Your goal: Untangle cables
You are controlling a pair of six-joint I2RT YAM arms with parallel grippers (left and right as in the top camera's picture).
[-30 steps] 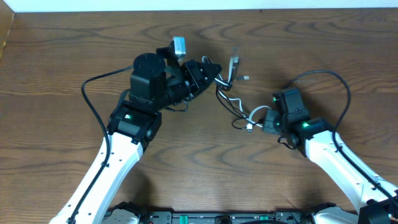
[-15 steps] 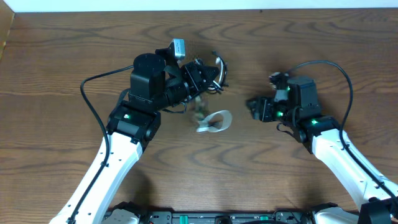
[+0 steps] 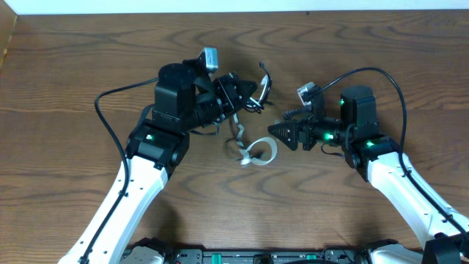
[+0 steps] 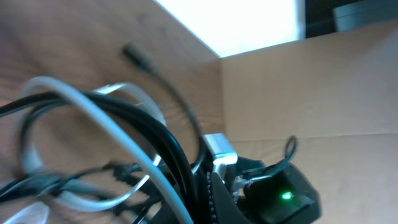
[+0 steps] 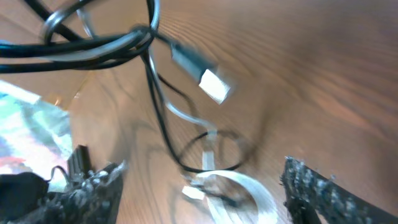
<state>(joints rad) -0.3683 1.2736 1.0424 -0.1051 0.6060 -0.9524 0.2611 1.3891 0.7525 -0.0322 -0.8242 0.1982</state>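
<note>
We read the left pincer [image 3: 248,94] as clamped on the cables [image 3: 258,86], with the bundle lifted. The white cable [image 3: 258,152] trails down to a loop above the surface [image 3: 366,51]. Right pincer [image 3: 277,132] spread, empty — the loop lies just left of its tips, nearer this arm. Half a second ago this pincer sat farther right — it has swung in.
</note>
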